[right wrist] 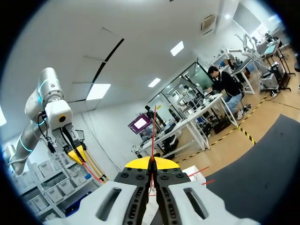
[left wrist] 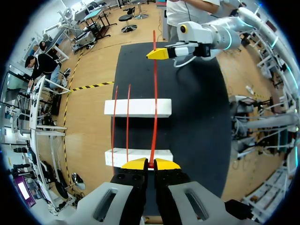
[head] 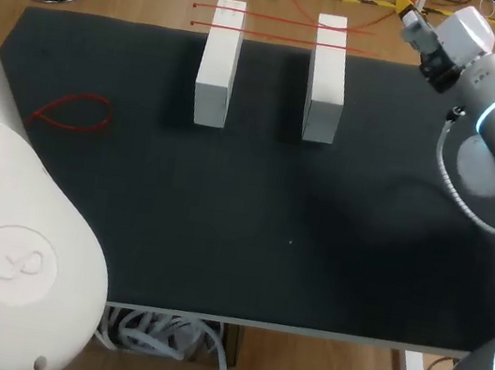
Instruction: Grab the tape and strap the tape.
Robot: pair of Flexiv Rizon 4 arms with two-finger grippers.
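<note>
The left gripper [left wrist: 150, 164] is seen with its yellow tips pressed together on one end of a thin red tape [left wrist: 154, 108]; the right gripper [right wrist: 151, 163] is likewise clamped on the tape, its tips closed and the red line rising from between them. The tape is thus held at both ends and hangs in a slack curve from one gripper to the other; in the left wrist view it is seen passing over the nearer white block [left wrist: 138, 157] and the farther white block [left wrist: 137, 108], though whether it touches them cannot be told.

The table [head: 299, 330] is shown by a pale edge at its near side; its top is covered by a black mat [head: 249, 233] of dull, even finish. The two blocks are set on the mat toward the far edge, side by side and parallel, with a gap between them; both are long, rectangular, smooth-faced and sharp-cornered. Two further red strips [left wrist: 127, 131] are laid across both blocks, bridging the gap; they are narrow and flat, run nearly parallel, and lie just apart from each other and beside the held tape. A red loop [head: 74, 111] of the same thin material is seen lying flat on the mat near the table's left side, well apart from the blocks; it is drawn into a teardrop shape.
</note>
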